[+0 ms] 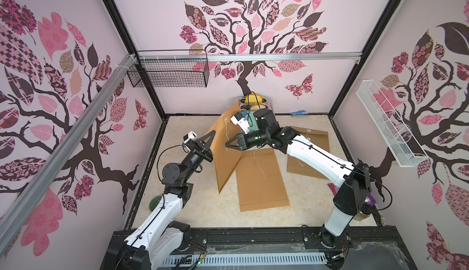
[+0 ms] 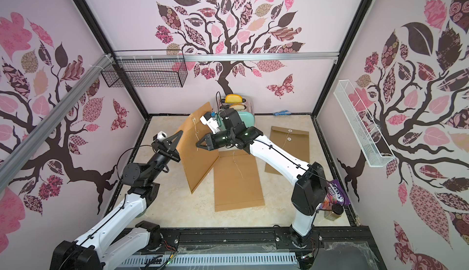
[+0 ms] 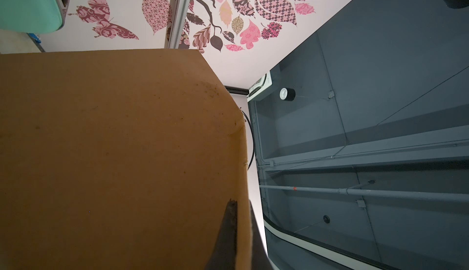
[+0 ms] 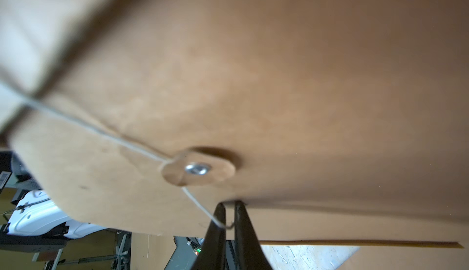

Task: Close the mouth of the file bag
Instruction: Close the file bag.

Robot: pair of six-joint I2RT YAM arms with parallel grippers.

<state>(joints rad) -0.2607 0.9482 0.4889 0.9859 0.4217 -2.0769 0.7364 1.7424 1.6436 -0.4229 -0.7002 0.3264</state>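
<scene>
Right gripper [image 4: 229,205] stands a slit open at the string [image 4: 101,129] of the file bag [image 1: 225,159]; left gripper [image 3: 240,206] is clamped on the bag's edge.
In the right wrist view the jaws are narrowly apart, the gap wider than the string, whose end crosses one finger into it. The string runs back to the round button [image 4: 198,168] on the flap. The left fingers [image 3: 228,230] pinch the bag's side edge with no gap. In both top views the bag stands tilted on edge over the middle of the table [image 1: 208,213], between the two grippers. Its low side is beside a second bag [image 1: 261,180] lying flat. A third bag [image 1: 309,152] lies farther right, and a toaster [image 1: 255,101] stands behind.
</scene>
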